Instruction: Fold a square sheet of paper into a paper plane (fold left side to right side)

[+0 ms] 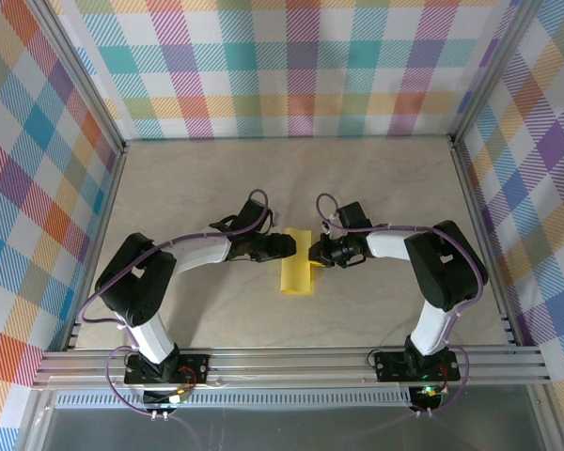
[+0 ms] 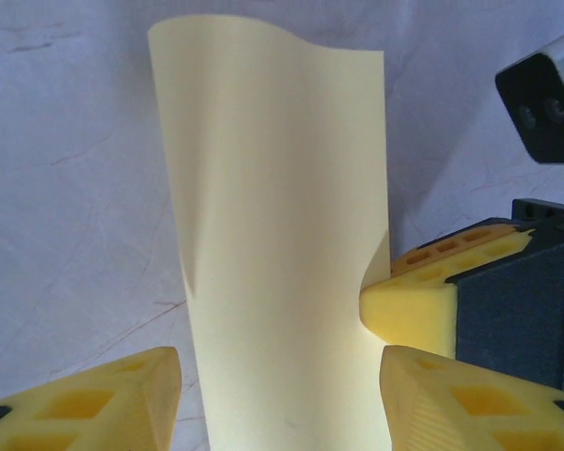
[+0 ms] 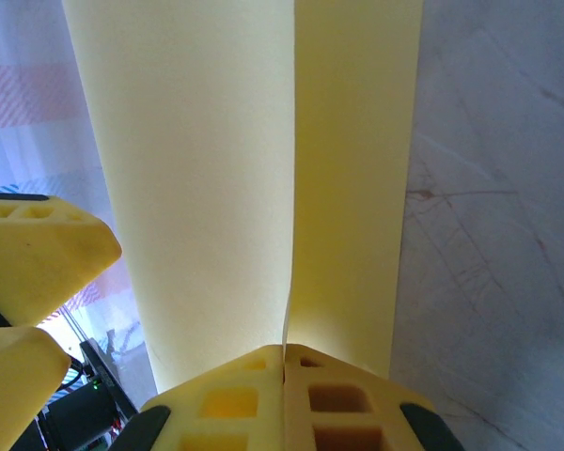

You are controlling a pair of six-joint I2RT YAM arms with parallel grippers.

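Two tools meet at the sheet of paper (image 1: 297,272), mid-tabletop (image 1: 197,188). Sheet is doubled over into a narrow strip with the top layer bowed, not pressed flat. Right tool (image 3: 284,376) is clenched on the strip's right edge, pads together with paper caught between them. Left tool (image 2: 277,399) is released: its fingers (image 2: 103,404) are spread either side of the strip, and I can't confirm contact. In the left wrist view, the right tool's tip touches the paper edge just beside the left tool's right finger.
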